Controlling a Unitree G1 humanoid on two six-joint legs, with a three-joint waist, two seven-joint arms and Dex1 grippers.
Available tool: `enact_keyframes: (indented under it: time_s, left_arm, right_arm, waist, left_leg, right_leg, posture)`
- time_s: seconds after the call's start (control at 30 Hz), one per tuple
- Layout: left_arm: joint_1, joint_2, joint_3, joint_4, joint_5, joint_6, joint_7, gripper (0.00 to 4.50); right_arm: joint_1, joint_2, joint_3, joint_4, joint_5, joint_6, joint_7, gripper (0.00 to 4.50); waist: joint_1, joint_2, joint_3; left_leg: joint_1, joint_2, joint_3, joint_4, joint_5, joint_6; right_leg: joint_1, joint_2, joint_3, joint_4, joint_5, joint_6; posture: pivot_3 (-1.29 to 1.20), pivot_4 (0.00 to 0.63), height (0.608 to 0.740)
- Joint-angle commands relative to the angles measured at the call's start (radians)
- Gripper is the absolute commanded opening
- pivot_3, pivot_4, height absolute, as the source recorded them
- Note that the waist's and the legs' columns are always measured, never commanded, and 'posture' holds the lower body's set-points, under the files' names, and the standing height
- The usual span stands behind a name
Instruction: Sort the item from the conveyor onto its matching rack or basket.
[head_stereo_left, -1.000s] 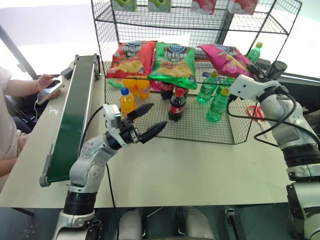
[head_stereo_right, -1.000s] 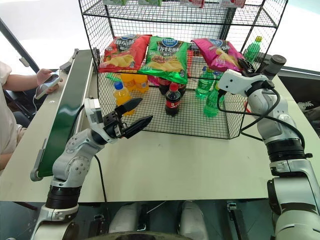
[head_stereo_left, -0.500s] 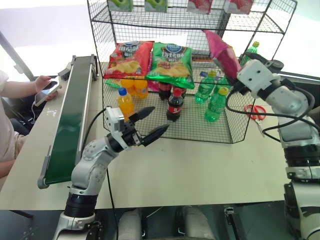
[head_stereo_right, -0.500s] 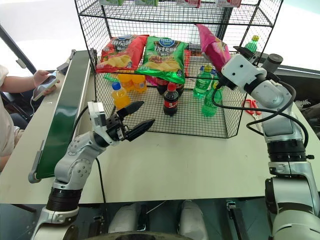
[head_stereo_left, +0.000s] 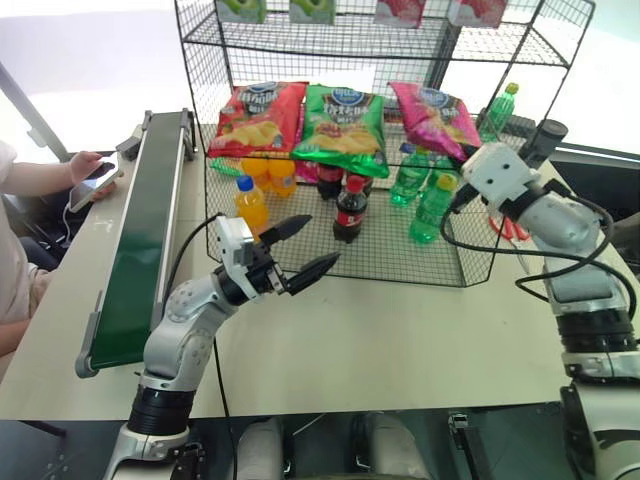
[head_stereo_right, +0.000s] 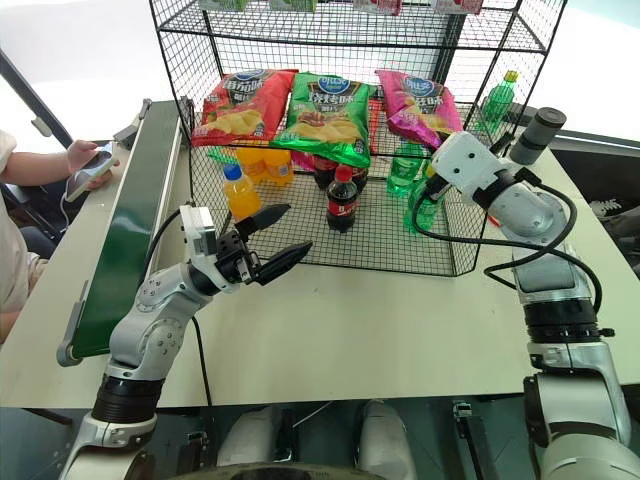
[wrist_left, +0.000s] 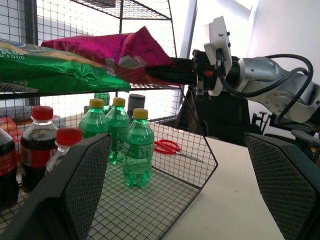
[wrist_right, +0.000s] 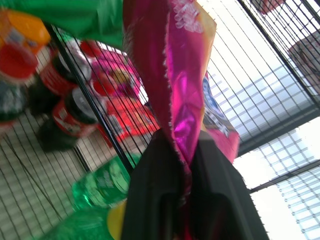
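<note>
Silver-grey arms w/ black cables, black pincer (head_stereo_left: 297, 247) fingers, perhaps mesh-textured.

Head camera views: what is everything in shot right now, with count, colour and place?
rack: one, black wire, table's far side
pink crisp bag: one, magenta, middle shelf's right end, its edge pinched in the right tool
green crisp bag: one, middle shelf, centre
red crisp bag: one, middle shelf, left
green bottles: several, bottom tier, right
cola bottles: at least two, dark, red caps, centre
orange bottles: about three, left
conveyor: one, dark green belt, left of rack
scissors: red, beside rack
person's hand: holding phone, beyond conveyor
left tool: open, before rack
right tool: shut on bag
</note>
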Motion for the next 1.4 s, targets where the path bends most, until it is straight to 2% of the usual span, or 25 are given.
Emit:
enact_keyframes:
  time_s: [0.03,0.23,0.37,0.47,0.53,0.57,0.6,0.7,0.73,0.8,0.9,1.0,1.1,1.23,1.4]
  left_arm:
    - [-0.001,0.001,-0.004,-0.028,0.002,-0.017,0.002,4.50]
    - [0.004,-0.002,-0.012,-0.028,0.012,-0.024,0.007,4.50]
    - [0.008,-0.003,-0.015,-0.031,0.018,-0.025,0.008,4.50]
    - [0.011,-0.003,-0.014,-0.036,0.021,-0.025,0.009,4.50]
    - [0.015,0.000,-0.013,-0.040,0.025,-0.025,0.010,4.50]
    - [0.019,0.004,-0.012,-0.043,0.031,-0.024,0.014,4.50]
    - [0.022,0.008,-0.010,-0.045,0.039,-0.026,0.018,4.50]
    - [0.029,0.028,0.005,-0.050,0.051,-0.010,0.037,4.50]
    - [0.029,0.038,0.013,-0.050,0.057,-0.001,0.048,4.50]
    - [0.032,0.072,0.029,-0.057,0.072,0.005,0.057,4.50]
    - [0.034,0.139,0.062,-0.064,0.097,0.028,0.087,4.50]
    - [0.052,0.218,0.114,-0.067,0.100,0.041,0.083,4.50]
    - [0.071,0.285,0.158,-0.054,0.095,0.042,0.066,4.50]
    - [0.099,0.350,0.221,-0.034,0.067,0.045,0.033,4.50]
    - [0.164,0.419,0.287,-0.004,0.052,0.043,-0.030,4.50]
  right_arm:
    - [-0.062,-0.059,0.044,0.044,-0.156,-0.109,-0.091,0.09]
    - [-0.133,-0.068,0.101,0.127,-0.272,-0.146,-0.165,0.09]
    - [-0.143,-0.057,0.108,0.161,-0.268,-0.148,-0.166,0.09]
    - [-0.129,-0.077,0.102,0.166,-0.253,-0.158,-0.145,1.03]
    - [-0.117,-0.082,0.086,0.154,-0.229,-0.161,-0.139,1.99]
    - [-0.109,-0.089,0.081,0.142,-0.219,-0.158,-0.124,2.24]
    - [-0.101,-0.094,0.075,0.130,-0.208,-0.155,-0.112,2.89]
    - [-0.058,-0.106,0.049,0.073,-0.133,-0.135,-0.041,4.28]
    - [-0.039,-0.101,0.031,0.044,-0.082,-0.119,-0.009,4.45]
    - [0.015,-0.081,-0.014,-0.049,0.060,-0.073,0.072,4.45]
    - [0.121,-0.029,-0.106,-0.277,0.406,0.063,0.200,4.45]
    - [0.230,-0.010,-0.208,-0.481,0.718,0.271,0.236,4.45]
    - [0.334,-0.028,-0.264,-0.611,0.898,0.416,0.260,4.45]
    - [0.521,-0.063,-0.304,-0.699,0.994,0.506,0.351,4.45]
    - [0.729,-0.105,-0.339,-0.659,0.906,0.454,0.503,4.45]
  waist:
    - [-0.001,0.000,0.000]
    - [-0.002,0.000,0.000]
    - [0.000,0.000,0.000]
    - [0.001,0.000,0.000]
    - [0.000,0.000,0.000]
    - [-0.001,0.000,0.000]
    - [-0.001,0.000,0.000]
    - [0.000,0.000,0.000]
    - [0.000,0.000,0.000]
    - [0.000,-0.001,0.000]
    - [0.000,0.000,0.000]
    - [0.001,0.001,0.001]
    - [0.003,0.000,0.000]
    - [0.019,0.000,0.000]
    - [0.025,0.000,0.000]
  left_leg:
    - [0.000,0.000,0.000,0.000,0.000,0.000]
    - [0.000,0.000,0.000,0.000,0.000,-0.001]
    - [0.000,0.000,0.000,0.000,0.000,-0.001]
    - [0.000,0.000,0.000,0.000,0.000,-0.001]
    - [0.000,0.000,0.000,0.000,0.000,-0.001]
    - [0.000,0.000,0.000,0.000,0.000,-0.001]
    - [0.000,0.000,0.000,0.000,0.000,-0.001]
    - [0.000,0.000,0.000,0.000,0.000,-0.001]
    - [0.001,0.000,0.000,0.000,0.000,-0.001]
    - [0.001,0.001,0.000,0.000,0.000,-0.001]
    - [0.000,0.001,-0.001,0.000,0.000,0.000]
    - [0.000,0.002,-0.001,0.000,-0.004,0.006]
    - [0.000,0.002,-0.002,0.000,-0.005,0.008]
    - [0.000,0.002,-0.002,0.000,-0.006,0.009]
    - [-0.001,0.001,-0.001,0.000,-0.006,0.010]
  right_leg:
    - [0.000,0.000,0.000,0.000,0.000,0.000]
    - [0.000,0.000,0.000,0.001,0.000,0.000]
    - [0.000,0.000,0.000,0.000,0.000,0.000]
    - [0.000,0.000,0.000,0.000,0.000,0.000]
    - [0.000,0.000,0.000,0.000,0.000,0.000]
    - [0.000,0.000,0.000,0.000,0.000,0.000]
    - [0.000,0.000,0.000,0.000,0.000,0.000]
    - [0.000,0.000,0.000,0.000,0.000,0.000]
    - [0.001,0.000,0.000,0.000,0.000,0.000]
    - [0.001,0.000,0.000,0.000,0.000,0.000]
    - [0.001,0.000,-0.001,0.000,0.000,0.000]
    - [0.000,0.000,-0.001,0.000,0.000,0.000]
    - [0.001,0.000,-0.001,0.000,0.000,0.000]
    - [0.001,-0.001,-0.001,-0.002,0.000,-0.001]
    - [0.000,-0.001,0.000,-0.002,0.000,-0.001]
  posture:
    - [0.00,0.150,0.740]
    - [0.00,0.150,0.740]
    - [0.00,0.150,0.740]
    - [0.00,0.150,0.740]
    - [0.00,0.150,0.740]
    - [0.00,0.150,0.740]
    - [0.00,0.150,0.740]
    - [0.00,0.150,0.740]
    - [0.00,0.150,0.740]
    - [0.00,0.150,0.740]
    - [0.00,0.150,0.740]
    - [0.00,0.150,0.740]
    - [0.00,0.150,0.740]
    - [0.00,0.150,0.740]
    - [0.00,0.150,0.740]
